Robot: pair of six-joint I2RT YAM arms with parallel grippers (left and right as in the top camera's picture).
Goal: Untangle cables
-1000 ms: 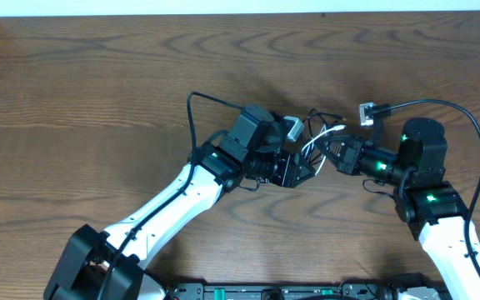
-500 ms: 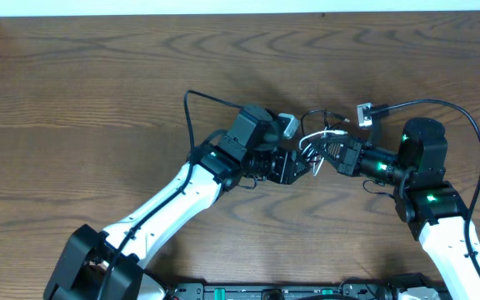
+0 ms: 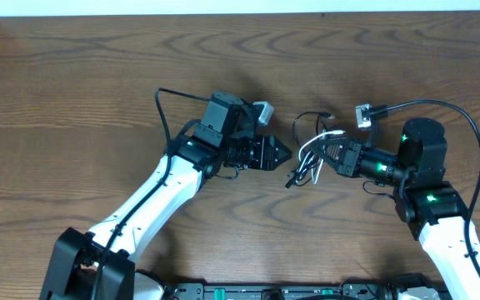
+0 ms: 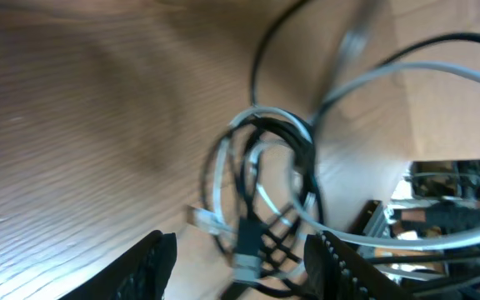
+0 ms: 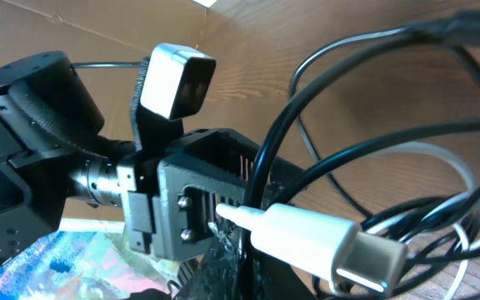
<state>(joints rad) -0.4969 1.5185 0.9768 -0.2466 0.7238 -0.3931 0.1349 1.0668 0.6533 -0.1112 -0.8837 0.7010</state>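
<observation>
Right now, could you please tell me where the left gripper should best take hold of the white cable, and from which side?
Probably its loop bulging left of the cable bundle held at the right gripper. The white cable arcs free there, facing the open left gripper, so come from that side; nearer the right gripper it is bunched with black cables.

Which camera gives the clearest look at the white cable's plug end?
Right wrist: the white plug is large and sharp among black loops of the cable bundle. Overhead shows only thin white strands at the right gripper, plug too small. Left wrist is blurred; no plug can be matched to it.
</observation>
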